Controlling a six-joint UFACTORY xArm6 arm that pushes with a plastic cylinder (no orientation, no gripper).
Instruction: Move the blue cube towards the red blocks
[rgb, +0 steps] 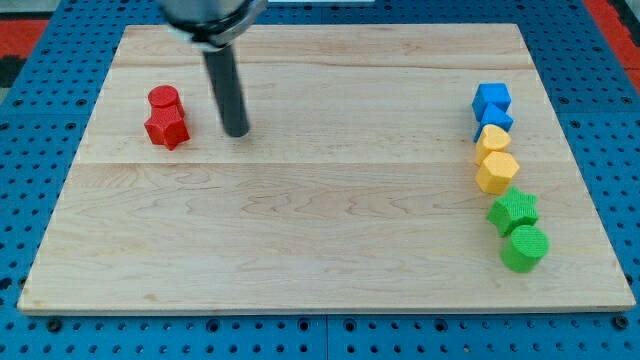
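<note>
- Blue cube (492, 99): at the view's right, upper end of a column of blocks, touching a second blue block (497, 121) just below it.
- Red blocks: red cylinder (164, 99) and red star-shaped block (167, 128), touching, at the view's left.
- End effector: a bare rod with no jaws to open or close; my tip (236, 132) rests on the surface (320, 220), just right of the red pair.
- Key relation: blue cube lies well apart, straight toward the view's right of my tip; pushing leftward likely calls for reaching its far side.
- Others: two yellow blocks (495, 160), two green blocks (518, 228), below the blue.
</note>
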